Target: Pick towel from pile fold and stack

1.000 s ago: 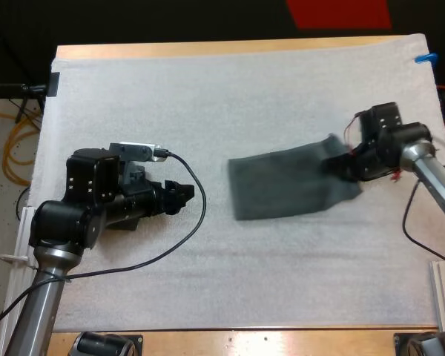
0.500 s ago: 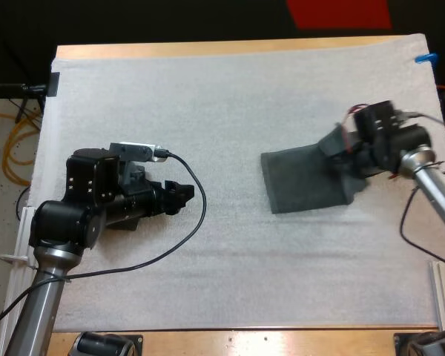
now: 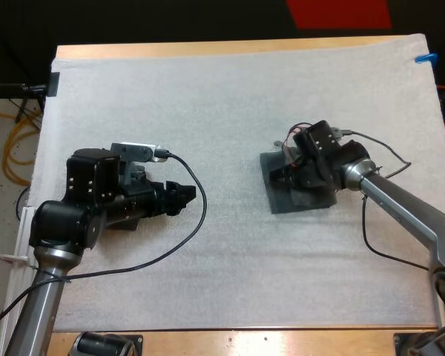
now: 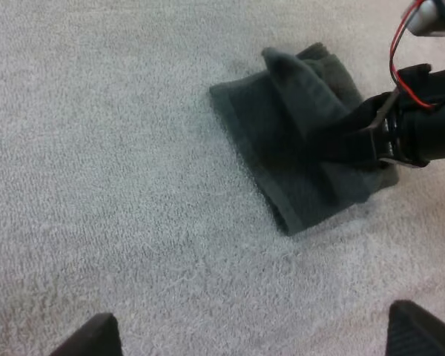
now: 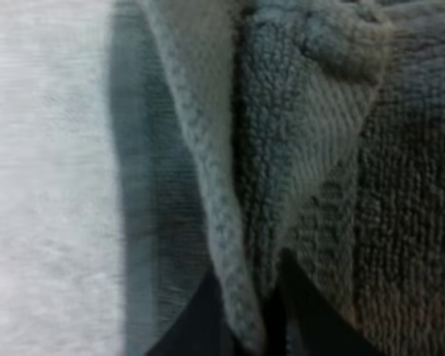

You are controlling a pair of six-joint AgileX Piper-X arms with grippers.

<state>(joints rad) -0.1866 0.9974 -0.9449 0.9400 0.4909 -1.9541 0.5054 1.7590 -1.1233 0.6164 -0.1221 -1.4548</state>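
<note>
A white mat [image 3: 208, 96] with a fuzzy, textured face covers nearly the whole wooden surface [image 3: 230, 47], which shows bare only in strips along its far and near edges. Past the left side, yellow cable [image 3: 7, 159] lies looped on the speckled floor [image 3: 0, 215].

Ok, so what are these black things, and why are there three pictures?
They are a robot's two arms at a table with a white mat. One picture looks down from above; the other two are taken from each arm's wrist. On the mat lies a dark grey-green towel, partly folded over. The right gripper pinches a fold of the towel between its two black fingers. The left gripper is open, holding nothing, off to the side and pointing toward the towel.
</note>
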